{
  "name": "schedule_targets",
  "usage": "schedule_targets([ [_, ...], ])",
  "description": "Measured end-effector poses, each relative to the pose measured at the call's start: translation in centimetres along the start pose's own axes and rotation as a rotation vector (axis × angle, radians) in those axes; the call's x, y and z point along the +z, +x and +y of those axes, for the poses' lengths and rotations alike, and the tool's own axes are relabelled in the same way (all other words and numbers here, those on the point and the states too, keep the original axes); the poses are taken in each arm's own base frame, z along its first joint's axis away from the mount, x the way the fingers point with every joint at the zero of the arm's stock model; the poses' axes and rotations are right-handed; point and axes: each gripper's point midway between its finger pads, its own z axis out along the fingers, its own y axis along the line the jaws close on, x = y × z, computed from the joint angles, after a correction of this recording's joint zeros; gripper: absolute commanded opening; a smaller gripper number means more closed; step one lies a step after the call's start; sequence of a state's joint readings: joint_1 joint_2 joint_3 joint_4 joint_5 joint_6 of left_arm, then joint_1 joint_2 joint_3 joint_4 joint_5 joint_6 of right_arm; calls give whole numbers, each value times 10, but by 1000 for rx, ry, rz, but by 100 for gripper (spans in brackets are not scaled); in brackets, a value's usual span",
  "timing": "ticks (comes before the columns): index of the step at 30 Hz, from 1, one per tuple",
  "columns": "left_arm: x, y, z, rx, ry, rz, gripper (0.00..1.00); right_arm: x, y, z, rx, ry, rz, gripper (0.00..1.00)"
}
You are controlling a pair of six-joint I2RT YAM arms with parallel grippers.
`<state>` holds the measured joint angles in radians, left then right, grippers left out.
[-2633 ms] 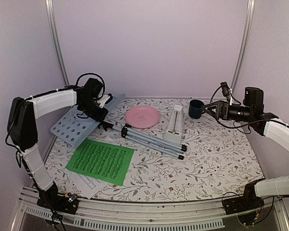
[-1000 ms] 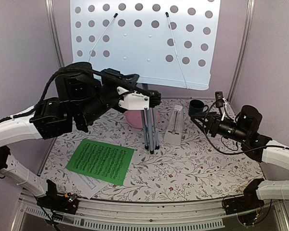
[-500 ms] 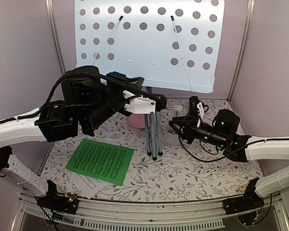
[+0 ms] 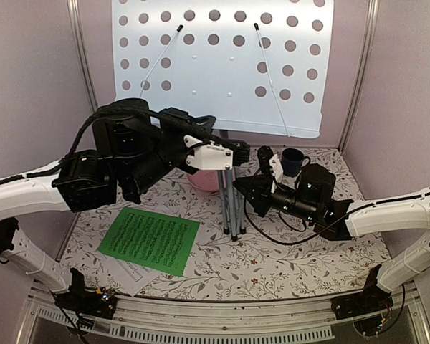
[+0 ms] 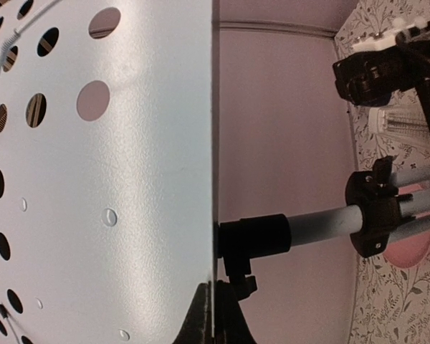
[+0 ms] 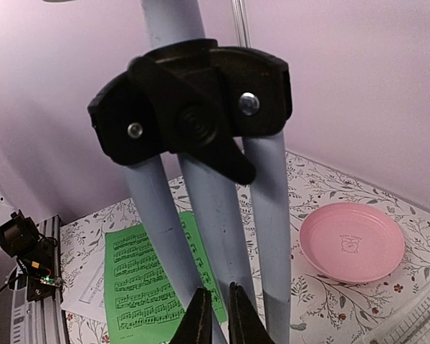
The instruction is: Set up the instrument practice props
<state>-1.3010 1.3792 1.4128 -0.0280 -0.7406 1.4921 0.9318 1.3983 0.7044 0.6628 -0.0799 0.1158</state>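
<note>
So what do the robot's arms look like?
Both arms are white tubes with chunky black joints. The left arm has a thick black cable looping over its wrist, and the left end effector has a white piece. The right arm has thin black wires by its wrist, and the right end effector is black.

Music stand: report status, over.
Left hand shut on pale grey-blue perforated music stand, at the panel's edge. Stand upright, tripod legs folded together. Right hand at the legs, grip unclear. Green music sheet lies flat, untouched.

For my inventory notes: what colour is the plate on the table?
The plate is pink; right wrist view shows it best.
</note>
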Motion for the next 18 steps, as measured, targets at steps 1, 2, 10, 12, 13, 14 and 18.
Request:
schedule_targets([
  [1,0,0,0,-1,0,-1,0,2,0,1,-4,1,1,11],
  [2,0,0,1,-3,-1,-1,0,5,0,1,-8,3,-1,10],
  [10,0,-3,1,-10,0,-19,0,15,-3,1,-42,11,-9,14],
  [12,0,-4,0,-10,4,-22,0,17,-3,0,-54,11,-6,16],
  [13,0,-4,0,-10,7,-22,0,17,-2,0,-57,12,-4,18],
  [14,0,-4,-1,-9,11,-25,0,18,-1,0,-61,12,-3,20],
  [18,0,-6,-5,-8,25,-36,0,19,2,0,-79,9,5,28],
])
